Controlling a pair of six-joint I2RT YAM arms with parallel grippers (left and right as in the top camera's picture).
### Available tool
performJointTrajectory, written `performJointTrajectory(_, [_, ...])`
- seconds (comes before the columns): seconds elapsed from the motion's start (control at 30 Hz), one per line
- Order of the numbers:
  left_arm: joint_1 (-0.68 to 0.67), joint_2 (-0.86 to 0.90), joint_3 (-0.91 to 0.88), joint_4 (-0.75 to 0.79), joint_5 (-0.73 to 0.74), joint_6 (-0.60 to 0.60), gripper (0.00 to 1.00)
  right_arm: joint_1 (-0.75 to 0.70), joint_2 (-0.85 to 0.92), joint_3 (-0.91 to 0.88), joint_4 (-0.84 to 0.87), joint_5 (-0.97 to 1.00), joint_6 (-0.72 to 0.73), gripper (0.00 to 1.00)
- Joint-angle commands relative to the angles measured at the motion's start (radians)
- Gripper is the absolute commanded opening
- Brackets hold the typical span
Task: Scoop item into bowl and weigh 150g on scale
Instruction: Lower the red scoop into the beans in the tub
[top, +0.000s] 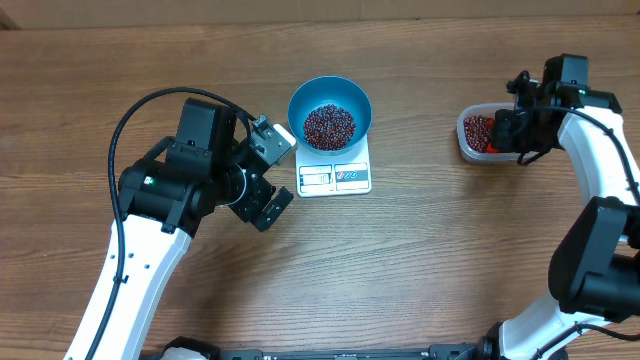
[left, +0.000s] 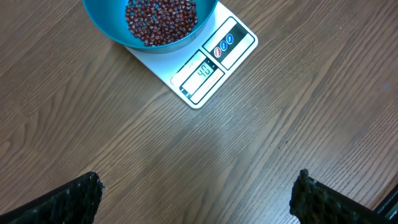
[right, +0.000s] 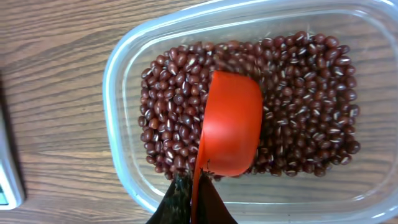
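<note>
Beans (right: 305, 93), small, dark red-brown, lie in a clear plastic tub (right: 118, 74) under the orange plastic scoop (right: 231, 124), seemingly empty, clamped in the right gripper (right: 193, 202); it should dig deep, lift level. Left gripper (top: 274, 172) stands with jaws apart.

The worktop (top: 420, 270) is brown wood with long lines running across it. A small white scale (top: 335, 178) lies flat on the wood. A clear plastic tub (top: 462, 140) sits on the wood too, well apart from the scale, off to the scale's right.
</note>
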Motion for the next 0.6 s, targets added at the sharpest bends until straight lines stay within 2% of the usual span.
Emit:
performJointTrajectory(0.0, [0.004,0.005,-0.002,0.000,0.008,0.012,1.00,-0.012,0.005,-0.008,0.001,-0.069,0.023,0.04])
performJointTrajectory(0.37, [0.004,0.005,-0.002,0.000,0.007,0.012,1.00,-0.093,0.051,-0.027,-0.002,-0.266,0.025,0.04])
performJointTrajectory(0.57, [0.004,0.005,-0.002,0.000,0.007,0.012,1.00,-0.122,0.088,-0.027,-0.001,-0.293,0.074,0.04])
